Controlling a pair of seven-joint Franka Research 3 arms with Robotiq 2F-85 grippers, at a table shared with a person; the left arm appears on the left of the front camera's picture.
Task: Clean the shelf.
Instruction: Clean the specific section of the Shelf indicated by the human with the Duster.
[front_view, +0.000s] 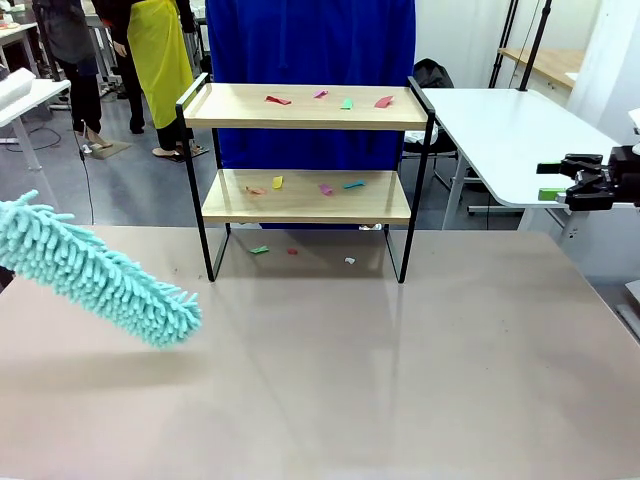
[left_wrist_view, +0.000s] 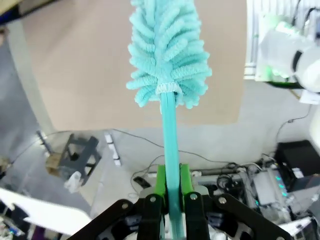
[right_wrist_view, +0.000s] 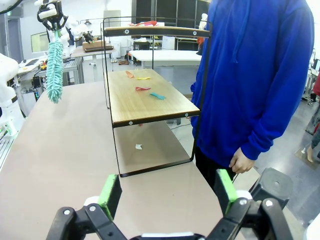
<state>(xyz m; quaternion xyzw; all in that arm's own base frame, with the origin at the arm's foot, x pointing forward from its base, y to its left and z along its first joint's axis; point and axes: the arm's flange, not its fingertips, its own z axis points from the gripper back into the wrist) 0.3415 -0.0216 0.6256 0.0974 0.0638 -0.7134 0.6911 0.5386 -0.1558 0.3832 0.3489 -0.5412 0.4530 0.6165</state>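
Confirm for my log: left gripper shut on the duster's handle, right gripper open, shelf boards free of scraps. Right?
No: the front view shows scraps on both boards of the shelf. The rest holds: left gripper shut on the handle of the duster, right gripper open.

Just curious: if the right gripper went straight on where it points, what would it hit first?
Probably the shelf, at the near end of its lower board; the person stands just beside that line.

We find the shelf (front_view: 300, 118) standing on the table (front_view: 420, 380), scraps (front_view: 345, 103) on both boards; the person (front_view: 310, 45) behind it; the duster (front_view: 100, 275) to its left.
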